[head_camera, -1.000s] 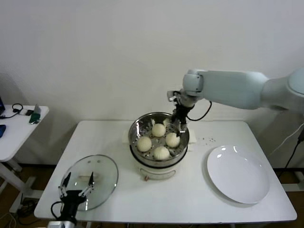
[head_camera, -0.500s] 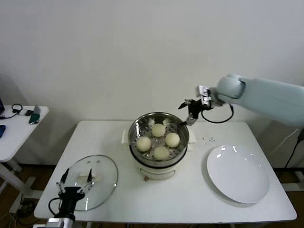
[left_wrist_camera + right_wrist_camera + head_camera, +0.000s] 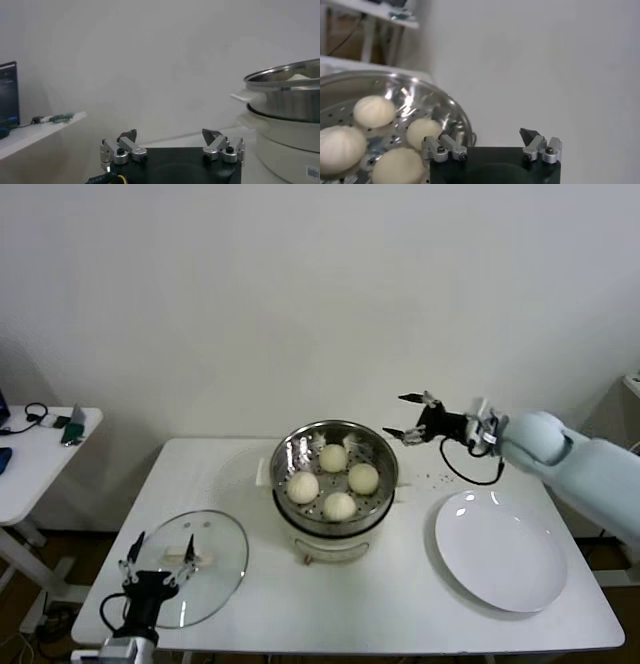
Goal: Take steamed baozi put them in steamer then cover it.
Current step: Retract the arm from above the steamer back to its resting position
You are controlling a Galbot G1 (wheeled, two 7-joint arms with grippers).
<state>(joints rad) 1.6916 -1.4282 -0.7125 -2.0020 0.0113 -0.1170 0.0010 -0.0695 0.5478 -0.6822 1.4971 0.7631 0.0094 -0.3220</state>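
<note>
A: Scanning from our left, we have the left gripper (image 3: 157,564) low at the table's (image 3: 400,604) near-left corner, jaws spread and empty, just at the near edge of the cover (image 3: 190,565). The cover lies flat on the table, handle up, left of the steamer (image 3: 334,479).

B: So we judge the loading done: four baozi (image 3: 333,481) sit in the basket, none anywhere else, and the plate (image 3: 500,549) on our right is bare.

A: Agreed. What's left is the covering, and we'd expect the left gripper to take the handle for that.

B: And the right gripper (image 3: 411,416)?

A: It hangs in the air just right of the steamer's rim, jaws wide, holding nothing.

B: Any writing?

A: In the left wrist view we see a small label low on the steamer's base (image 3: 312,172), but we can't read it. No brand shows.
</note>
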